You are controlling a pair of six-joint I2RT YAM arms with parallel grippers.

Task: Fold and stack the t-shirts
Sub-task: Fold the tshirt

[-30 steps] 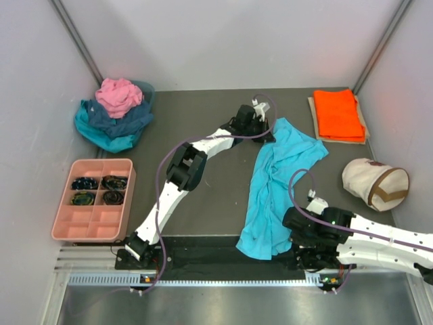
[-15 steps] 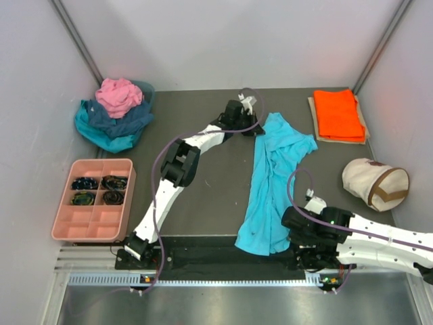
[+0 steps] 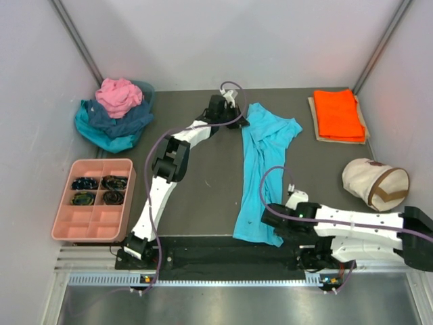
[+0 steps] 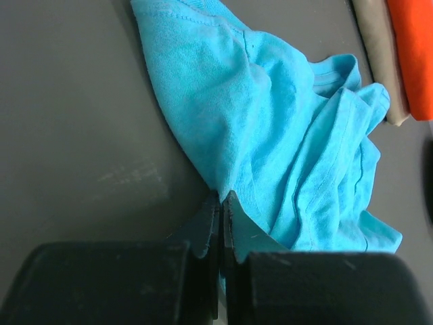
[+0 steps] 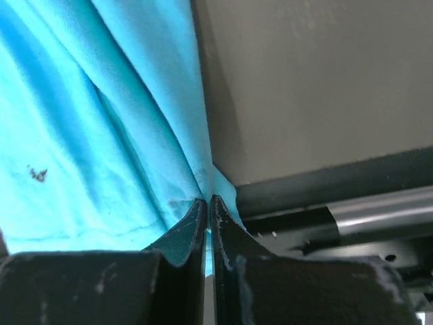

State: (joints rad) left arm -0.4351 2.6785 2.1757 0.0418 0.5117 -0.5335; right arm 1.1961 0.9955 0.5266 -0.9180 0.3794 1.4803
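The turquoise t-shirt [image 3: 260,169] stretches over the bench [image 3: 203,183] between the claws, the left claw [image 4: 222,200] clenched on its far edge and the right claw [image 5: 206,202] on its near hem. Pulling apart evenly and low should flatten the folds bunched just beyond the left claw.

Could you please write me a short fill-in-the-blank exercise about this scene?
The left gripper and the right gripper are both shut on the stretched t-shirt, whose colour is ____. The folded orange t-shirt lies at the table's far ____ corner. In the crumpled pile, the pink t-shirt lies on ____.
Missing words: turquoise; right; top.
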